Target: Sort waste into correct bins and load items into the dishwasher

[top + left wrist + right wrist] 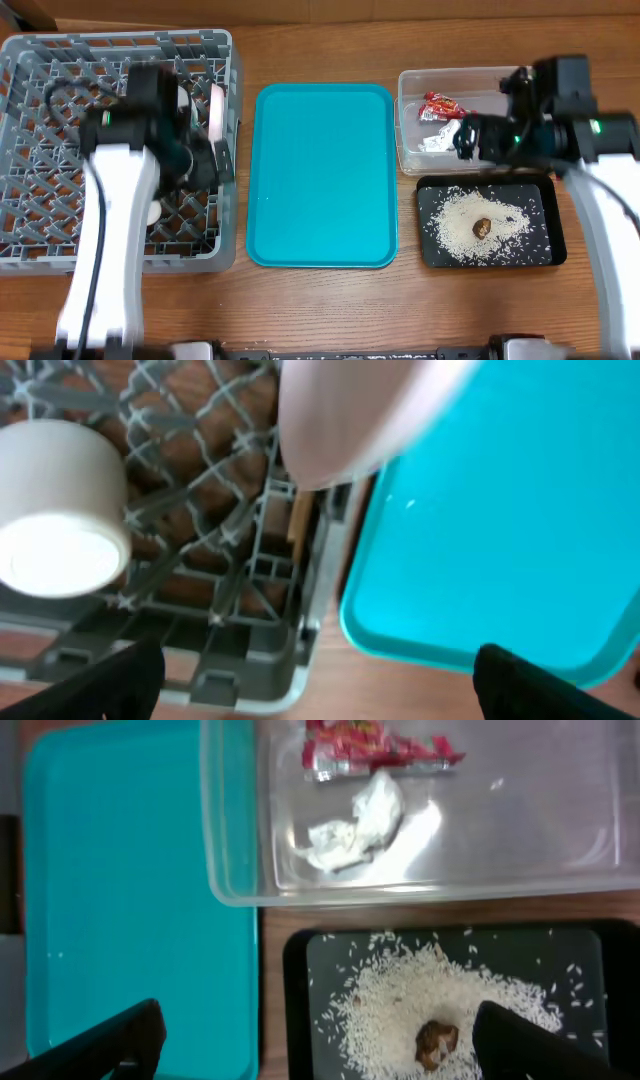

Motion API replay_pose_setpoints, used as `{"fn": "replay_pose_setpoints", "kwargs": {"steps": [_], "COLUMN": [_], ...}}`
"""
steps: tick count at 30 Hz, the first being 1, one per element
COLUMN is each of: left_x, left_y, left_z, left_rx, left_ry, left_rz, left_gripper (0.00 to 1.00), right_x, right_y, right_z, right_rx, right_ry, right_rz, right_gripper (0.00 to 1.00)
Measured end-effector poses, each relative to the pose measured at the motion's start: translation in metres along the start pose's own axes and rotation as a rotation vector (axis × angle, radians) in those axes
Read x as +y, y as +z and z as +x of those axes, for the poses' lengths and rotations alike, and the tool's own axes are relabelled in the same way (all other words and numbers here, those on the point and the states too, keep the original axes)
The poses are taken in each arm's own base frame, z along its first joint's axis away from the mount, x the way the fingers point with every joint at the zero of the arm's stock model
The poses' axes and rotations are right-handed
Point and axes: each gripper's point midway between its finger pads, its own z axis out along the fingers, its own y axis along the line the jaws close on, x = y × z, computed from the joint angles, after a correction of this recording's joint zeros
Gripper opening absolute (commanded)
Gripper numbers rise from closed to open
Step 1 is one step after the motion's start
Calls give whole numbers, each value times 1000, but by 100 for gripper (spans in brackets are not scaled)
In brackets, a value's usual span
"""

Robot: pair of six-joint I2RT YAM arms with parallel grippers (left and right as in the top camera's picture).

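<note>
The grey dish rack [60, 60] stands at the left. My left gripper [320, 685] is open and empty over the rack's right edge [300, 630]. A small white cup [60, 510] and a pale pink bowl [340, 410] sit in the rack. The clear tub [410, 130] holds the red wrapper [375, 745] and crumpled tissue [350, 825]. The black tray [540, 210] holds rice [400, 1005] and a brown lump [437, 1040]. My right gripper [315, 1045] is open and empty above the gap between tub and black tray. Plate, grey-green bowl and chopsticks are not clearly visible.
The teal serving tray [320, 175] lies bare in the middle, between the rack and the two bins. It also shows in the left wrist view [500, 510] and the right wrist view [120, 890]. Bare wooden table runs along the front edge.
</note>
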Motion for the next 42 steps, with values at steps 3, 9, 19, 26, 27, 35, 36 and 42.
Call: {"fn": "replay_pose_setpoints", "kwargs": {"steps": [3,9,19,26,27,35,36,42], "left_x": [-1,4,16,21,21,21,21,21], "left_y": [-19,-56,-52,-39,-39,-39,-39,-38], "left_z": [11,48,98,113,114,114,114,114], "left_rx": [-200,-586,-645,-565,-564,-564,-563,-560], "left_ry": [14,38,43,38,38,38,38,38], "left_rz": [59,165,182,163,163,163,163,162], "left_gripper": [100,100,100,100,100,100,100,100], "right_x": [3,-4,-12,-13,-14,-15,-14,-4], "right_y": [-24,-57,-68,-65,-65,-67,-68,-95], "right_z": [9,55,91,90,90,87,83,57], "right_rx": [-139,-311,-282,-270,-269,-290,-312,-664], "right_ry": [-27,-54,-44,-41,-41,-45,-49,-106], "right_rz": [-18,-8,27,32,33,43,40,-21], "right_gripper": [100,100,100,100,100,100,100,100]}}
